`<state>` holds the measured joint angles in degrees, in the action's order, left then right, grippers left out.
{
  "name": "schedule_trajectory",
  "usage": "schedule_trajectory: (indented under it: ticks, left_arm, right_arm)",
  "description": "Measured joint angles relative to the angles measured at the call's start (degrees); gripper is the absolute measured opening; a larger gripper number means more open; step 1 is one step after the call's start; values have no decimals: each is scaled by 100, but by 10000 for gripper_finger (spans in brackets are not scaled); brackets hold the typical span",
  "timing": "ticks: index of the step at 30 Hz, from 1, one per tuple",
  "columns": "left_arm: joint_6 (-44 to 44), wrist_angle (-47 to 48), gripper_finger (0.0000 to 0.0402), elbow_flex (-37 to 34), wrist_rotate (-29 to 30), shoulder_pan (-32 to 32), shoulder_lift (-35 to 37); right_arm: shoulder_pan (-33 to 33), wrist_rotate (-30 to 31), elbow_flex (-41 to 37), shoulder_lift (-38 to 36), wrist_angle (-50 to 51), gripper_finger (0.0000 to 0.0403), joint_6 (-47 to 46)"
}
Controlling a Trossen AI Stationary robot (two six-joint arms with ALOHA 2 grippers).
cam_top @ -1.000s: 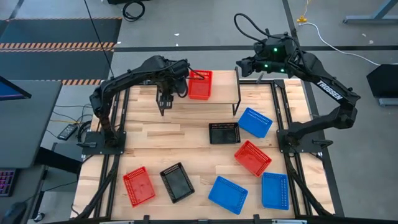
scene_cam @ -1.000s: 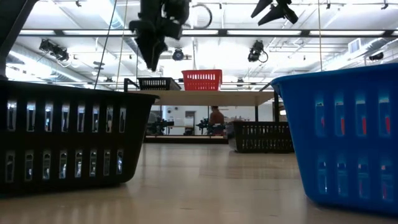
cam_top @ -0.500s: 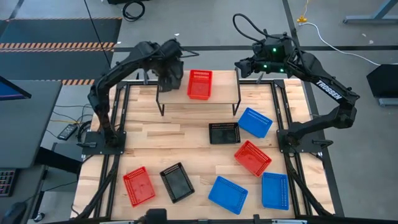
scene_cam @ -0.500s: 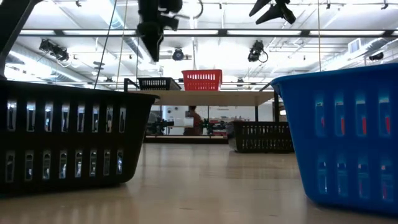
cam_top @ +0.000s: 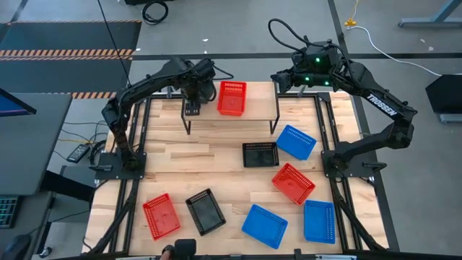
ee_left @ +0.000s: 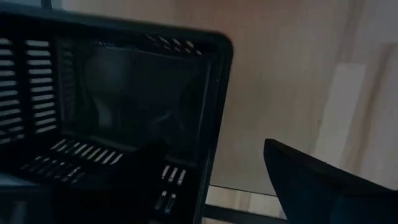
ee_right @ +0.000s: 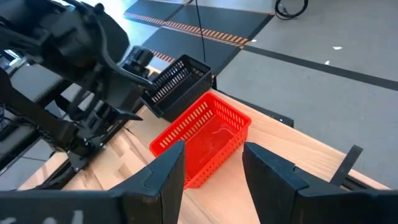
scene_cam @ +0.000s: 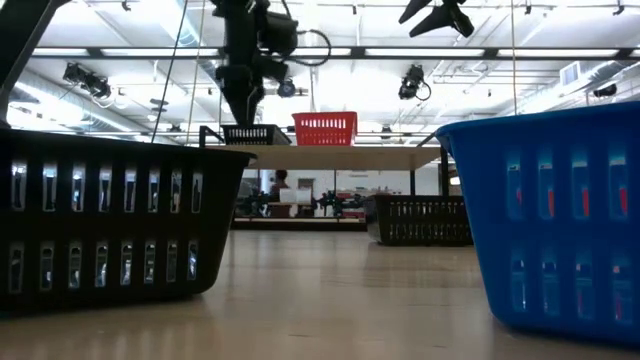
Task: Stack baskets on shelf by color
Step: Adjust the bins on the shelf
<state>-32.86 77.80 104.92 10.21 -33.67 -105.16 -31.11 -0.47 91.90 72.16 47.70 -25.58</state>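
The left tool [cam_top: 192, 101] hangs over the left end of the shelf [cam_top: 263, 108], directly above a black basket [ee_right: 179, 83] that sits on the shelf top; its fingers [ee_left: 311, 180] are parted wide around that basket's rim, 1 inside and 1 outside. Just right of this tool, a red basket [cam_top: 232, 97] rests on the shelf, a small gap away from the black one. The right tool [cam_top: 278, 78] hovers spread open above the shelf's right end, holding nothing. 7 more baskets lie on the surface [cam_top: 216, 155] below both tools: 2 red, 2 black, 3 blue.
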Motion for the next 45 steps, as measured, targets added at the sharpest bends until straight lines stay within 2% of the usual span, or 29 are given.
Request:
schedule_trajectory:
  ticks: [3,6,15,18,22,33,45]
  left_arm:
    - [-86,-231,284,-294,69,-3,-1]
    - [-80,-360,263,-516,68,15,-1]
    - [352,-203,104,-599,62,230,-1]
    - [545,-205,70,-599,3,277,-1]
    - [720,-190,44,-599,-104,370,-2]
    - [1122,-168,24,-597,-108,601,-2]
    - [1244,51,74,-595,-105,600,0]
  right_arm:
    - [0,85,0,-1,0,165,1]
    - [-2,88,0,0,3,165,2]
    - [-2,108,0,-2,3,165,0]
    - [-2,108,0,-2,3,165,1]
    - [0,108,0,-2,3,165,2]
    - [0,88,0,-2,0,165,2]
    - [-1,44,0,-2,0,165,23]
